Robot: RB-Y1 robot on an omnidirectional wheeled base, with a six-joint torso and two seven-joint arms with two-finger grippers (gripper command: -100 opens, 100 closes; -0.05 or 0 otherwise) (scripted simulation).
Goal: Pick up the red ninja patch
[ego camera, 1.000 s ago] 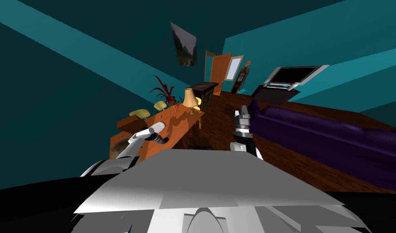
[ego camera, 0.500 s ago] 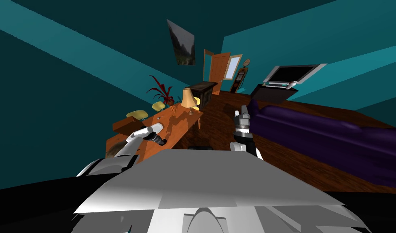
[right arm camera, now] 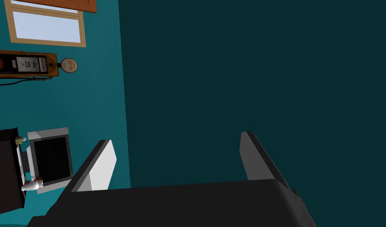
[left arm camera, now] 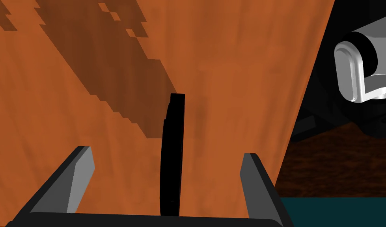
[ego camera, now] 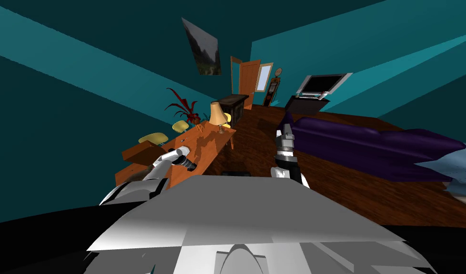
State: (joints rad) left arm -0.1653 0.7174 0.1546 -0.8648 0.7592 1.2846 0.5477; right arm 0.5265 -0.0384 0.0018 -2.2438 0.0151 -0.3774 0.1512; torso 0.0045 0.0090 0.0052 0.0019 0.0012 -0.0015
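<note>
**Straddling the Patch, Already Holding It**

Holding the left gripper (left arm camera: 167, 154) low over the orange bench (left arm camera: 235, 79) near its edge, fingers (left arm camera: 81, 173) spread wide either side of a thin black disc (left arm camera: 174, 130) seen edge-on, already held. Taking that disc for the patch, though drawn black rather than red. Resting the right gripper (right arm camera: 177, 140) raised beside the purple sofa (ego camera: 360, 147), fingers also apart, carrying nothing. Swung the head's view over the last second, uncovering a pale blue thing (ego camera: 458, 166) past the sofa's far end; kept the left hand's place over the bench meanwhile. Means the hold looks intact: the disc is already picked up and moves with the left hand.
</note>
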